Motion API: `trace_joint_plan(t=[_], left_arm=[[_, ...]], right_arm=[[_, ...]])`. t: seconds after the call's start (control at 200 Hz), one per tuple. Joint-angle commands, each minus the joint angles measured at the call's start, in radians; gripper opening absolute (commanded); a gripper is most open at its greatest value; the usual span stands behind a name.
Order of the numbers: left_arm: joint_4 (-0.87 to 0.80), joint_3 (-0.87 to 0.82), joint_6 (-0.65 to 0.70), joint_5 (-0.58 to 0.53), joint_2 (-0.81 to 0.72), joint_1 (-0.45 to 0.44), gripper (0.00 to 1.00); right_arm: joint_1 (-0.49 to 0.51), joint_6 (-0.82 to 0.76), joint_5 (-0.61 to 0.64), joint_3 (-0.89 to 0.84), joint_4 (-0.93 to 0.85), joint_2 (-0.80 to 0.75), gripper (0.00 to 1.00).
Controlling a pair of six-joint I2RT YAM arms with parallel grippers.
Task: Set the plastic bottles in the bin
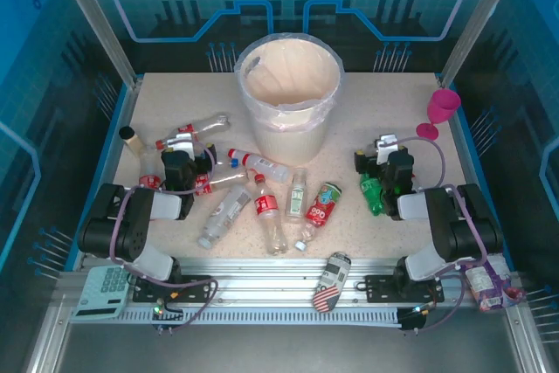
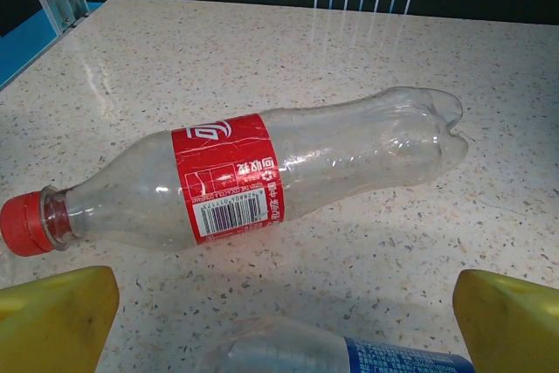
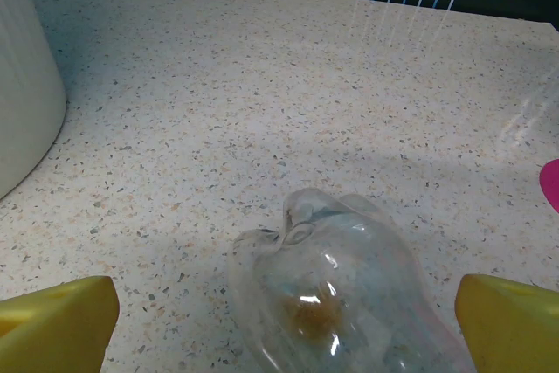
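Note:
The cream-white bin point(image 1: 295, 133), lined with a clear bag, stands at the back centre. Several plastic bottles lie in front of it, among them a red-labelled one point(image 1: 268, 214) and a green one point(image 1: 371, 194). My left gripper point(image 1: 187, 151) is open over the left cluster. In the left wrist view its yellow fingers point(image 2: 57, 316) flank a blue-labelled bottle point(image 2: 349, 351), and a red-capped bottle point(image 2: 262, 172) lies crosswise just beyond. My right gripper point(image 1: 385, 153) is open too, its fingers point(image 3: 507, 321) either side of a clear bottle's base point(image 3: 341, 294).
A pink goblet point(image 1: 439, 111) stands back right, and its edge point(image 3: 550, 183) shows in the right wrist view. The bin's wall point(image 3: 22, 102) is at that view's left. A stars-and-stripes can point(image 1: 330, 283) lies on the front rail, and a calculator point(image 1: 103, 290) sits front left.

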Motion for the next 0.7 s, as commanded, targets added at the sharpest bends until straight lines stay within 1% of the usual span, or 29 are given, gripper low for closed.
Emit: trace_joint_plan(t=[0.0,0.695], left_arm=[[0.033,-0.006,0.011,0.017,0.003,0.009,0.99],[0.031,-0.005,0.009,0.019,0.005,0.010,0.99]], right_arm=[[-0.005,0.009,-0.011,0.021,0.023,0.000,1.00],[-0.013,0.012,-0.023,0.024,0.018,0.000,1.00]])
